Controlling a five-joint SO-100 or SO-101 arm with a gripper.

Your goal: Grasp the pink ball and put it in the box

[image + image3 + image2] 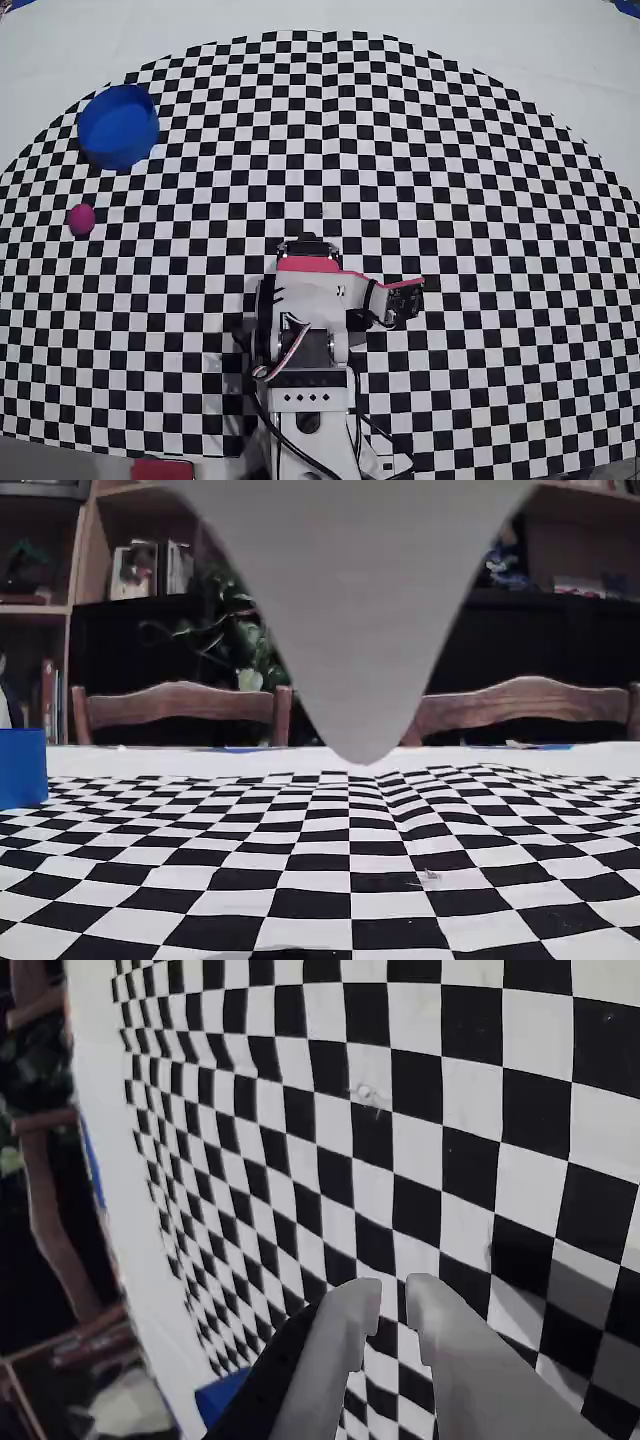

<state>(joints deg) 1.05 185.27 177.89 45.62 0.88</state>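
Black-and-white checkered cover: spreads over the bench, whose pale surface shows beyond the cover's curved edge in the overhead view.
Arm: folded low near the bottom centre of the overhead view, well apart from both task items.
Box: round, bright blue, thick-rimmed; stands upper left in the overhead view, and a blue wall at the left edge of the fixed view is probably the same box.
Tool: pale fingers nearly together with a narrow gap, holding nothing, over bare squares.
Pink ball: rests on the cover below the box, near it but not touching; absent from the wrist view.
Handling (judged): likely light, matte, prone to rolling; best pinched across its widest middle.
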